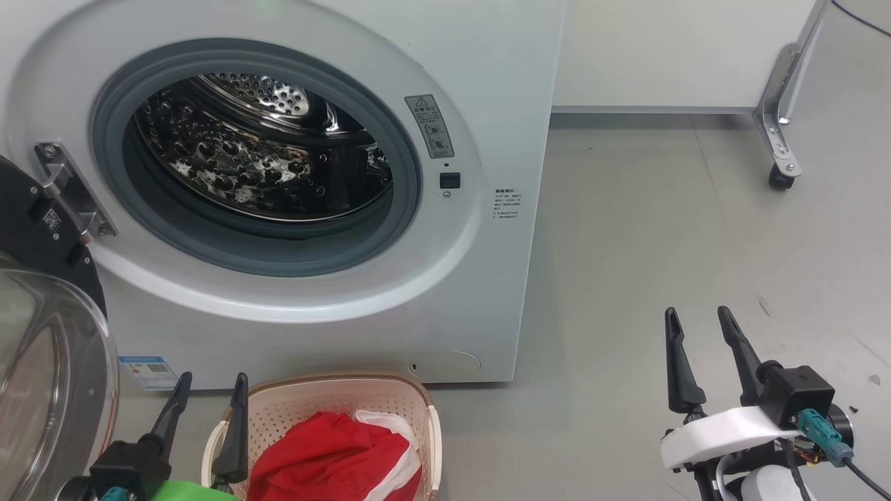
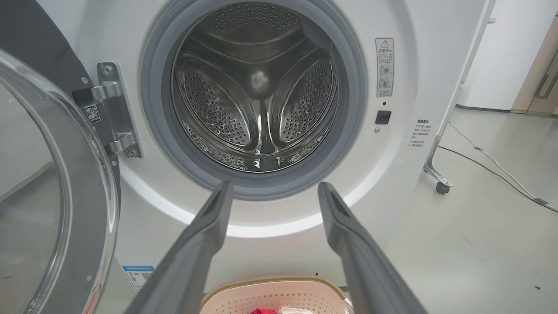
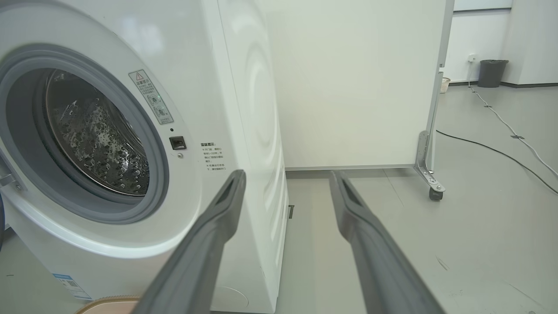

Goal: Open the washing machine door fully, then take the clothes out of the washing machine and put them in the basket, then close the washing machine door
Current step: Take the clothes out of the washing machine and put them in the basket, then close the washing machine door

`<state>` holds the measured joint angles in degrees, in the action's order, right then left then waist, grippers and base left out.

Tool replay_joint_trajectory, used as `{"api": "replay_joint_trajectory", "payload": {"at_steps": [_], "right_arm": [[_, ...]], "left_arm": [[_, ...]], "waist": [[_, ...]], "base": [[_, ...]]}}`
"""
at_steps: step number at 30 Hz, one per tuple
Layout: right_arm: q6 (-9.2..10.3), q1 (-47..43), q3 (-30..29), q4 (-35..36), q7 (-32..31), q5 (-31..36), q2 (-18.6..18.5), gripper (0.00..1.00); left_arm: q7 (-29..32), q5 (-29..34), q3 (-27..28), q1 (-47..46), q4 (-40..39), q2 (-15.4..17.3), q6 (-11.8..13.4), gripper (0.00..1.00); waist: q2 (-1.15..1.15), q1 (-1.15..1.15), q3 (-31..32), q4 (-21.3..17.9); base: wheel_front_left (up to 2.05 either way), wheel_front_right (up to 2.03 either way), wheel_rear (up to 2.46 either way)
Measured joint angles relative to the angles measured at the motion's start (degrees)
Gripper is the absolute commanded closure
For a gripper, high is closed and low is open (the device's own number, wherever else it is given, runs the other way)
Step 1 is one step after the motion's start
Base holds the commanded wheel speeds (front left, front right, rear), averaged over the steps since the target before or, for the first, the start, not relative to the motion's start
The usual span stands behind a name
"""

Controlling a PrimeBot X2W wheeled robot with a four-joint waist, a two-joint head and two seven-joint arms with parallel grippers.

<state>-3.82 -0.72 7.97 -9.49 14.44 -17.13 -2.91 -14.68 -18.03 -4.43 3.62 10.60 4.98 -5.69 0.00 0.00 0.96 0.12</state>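
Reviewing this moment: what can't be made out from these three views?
- Door: cut off by the left edge in the head and left wrist views; how far it is open is unclear.
- Basket and clothes: cropped by the head view's bottom edge; garment count unclear.
- Drum, front floor: hidden behind the gasket.
- Warning label: print too small to read.
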Motion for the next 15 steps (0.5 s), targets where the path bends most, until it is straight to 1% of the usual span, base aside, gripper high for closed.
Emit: {"api": "replay_joint_trajectory", "payload": {"at_steps": [15], "right_arm": [[-0.05, -0.03, -0.02, 0.23, 0.00, 0.15, 0.12, 0.00]], "left_arm": [[0.00, 0.24, 0.12, 0.20, -1.59, -0.26, -0.10, 0.00]], "waist": [[0.00, 0.00, -0.48, 0.03]], "base": [[0.00, 0.00, 0.00]]}}
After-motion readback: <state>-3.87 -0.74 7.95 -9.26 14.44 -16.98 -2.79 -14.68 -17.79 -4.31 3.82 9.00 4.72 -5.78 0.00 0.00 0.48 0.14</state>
